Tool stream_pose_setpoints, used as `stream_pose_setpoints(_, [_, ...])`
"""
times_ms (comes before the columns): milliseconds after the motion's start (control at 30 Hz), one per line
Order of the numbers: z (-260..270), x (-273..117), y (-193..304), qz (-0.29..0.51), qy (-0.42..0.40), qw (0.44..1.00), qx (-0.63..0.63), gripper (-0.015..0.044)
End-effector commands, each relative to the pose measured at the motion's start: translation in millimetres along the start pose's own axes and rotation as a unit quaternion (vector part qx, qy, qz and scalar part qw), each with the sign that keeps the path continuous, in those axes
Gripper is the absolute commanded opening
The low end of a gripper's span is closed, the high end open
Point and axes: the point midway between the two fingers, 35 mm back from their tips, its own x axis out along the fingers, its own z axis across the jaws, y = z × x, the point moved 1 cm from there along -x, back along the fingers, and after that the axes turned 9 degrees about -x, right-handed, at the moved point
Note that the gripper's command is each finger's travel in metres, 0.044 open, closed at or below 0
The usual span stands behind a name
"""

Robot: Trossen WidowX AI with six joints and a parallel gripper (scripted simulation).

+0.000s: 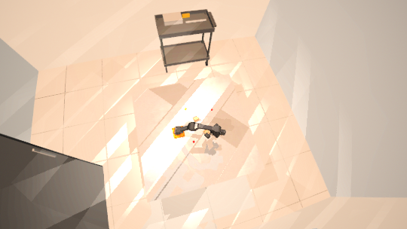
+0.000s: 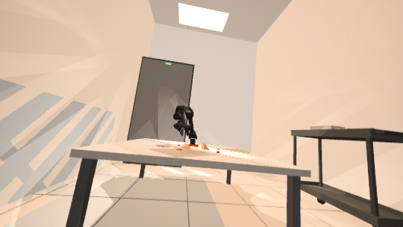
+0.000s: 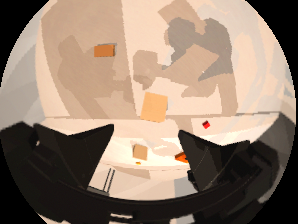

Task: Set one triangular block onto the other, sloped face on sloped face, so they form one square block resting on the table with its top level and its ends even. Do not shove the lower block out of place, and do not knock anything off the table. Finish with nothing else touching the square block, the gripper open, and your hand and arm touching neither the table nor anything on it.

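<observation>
Your gripper (image 1: 208,134) (image 3: 147,131) stands wide open, holding nothing; your wrist view shows an orange-brown block (image 3: 104,50) that the arm (image 1: 205,127) (image 2: 191,121) hides from above

A gap is left between the two tan blocks, the outer one (image 1: 206,132) (image 2: 184,146) (image 3: 154,107) and the inner one (image 1: 195,118) (image 2: 204,146) (image 3: 140,152), but it is crossed overhead by the arm (image 1: 205,127) (image 2: 191,121). Room above the desk (image 2: 186,158) is left under the raised tool (image 2: 182,132) (image 3: 146,129), whose fingers are spread. Sideways passage low down is limited by a red cube (image 1: 194,141) (image 2: 178,145) (image 3: 206,124) on one side and an orange block (image 2: 179,149) (image 3: 104,50) farther out. Near the inner block, the way is bounded by the orange base (image 1: 174,134) (image 2: 193,145) (image 3: 181,157).
</observation>
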Motion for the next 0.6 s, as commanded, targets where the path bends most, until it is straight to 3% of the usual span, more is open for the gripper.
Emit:
stream_pose_setpoints(0, [-10, 4, -4, 0.009, 0.011, 0.999, 0.034, 0.0440])
stream_pose_setpoints(133, [-10, 13, -6, 0.012, 0.012, 0.999, 0.035, 0.0440])
stream_pose_setpoints(567, [-14, 99, -2, 0.037, 0.024, 0.998, 0.041, 0.0440])
